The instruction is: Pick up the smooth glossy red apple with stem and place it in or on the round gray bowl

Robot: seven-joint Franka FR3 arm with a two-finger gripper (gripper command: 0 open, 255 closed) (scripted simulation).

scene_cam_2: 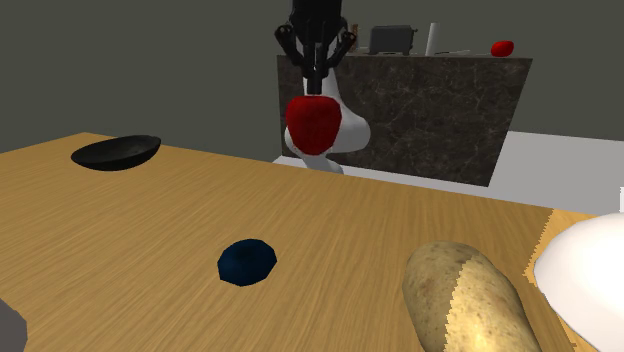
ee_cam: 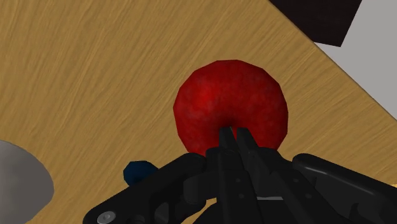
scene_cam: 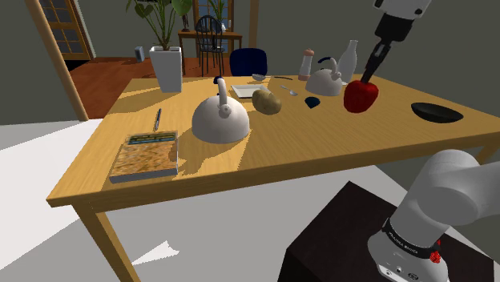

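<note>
**Apple pinched and apparently lifted; bowl not yet reached.**
The gripper [scene_cam: 368,78] was closed almost fully on the top of the red apple [scene_cam: 360,96], which seemed to hang well above the tabletop [scene_cam: 320,148] toward the robot's side, stem end up, axis near upright. The dark bowl [scene_cam: 437,112] sat empty by the tabletop's edge at the shoulder view's right; carry and release remained.

My end effector [scene_cam: 370,78] points down, slightly tilted, black fingers [ee_cam: 225,137] drawn almost together and pinching the crown of the red apple [scene_cam: 361,95]. The wrist enters from the shoulder view's upper right. The white arm [scene_cam: 449,196] bends low at that view's lower right. In the second exterior view the end effector hangs straight down onto the apple.
</note>
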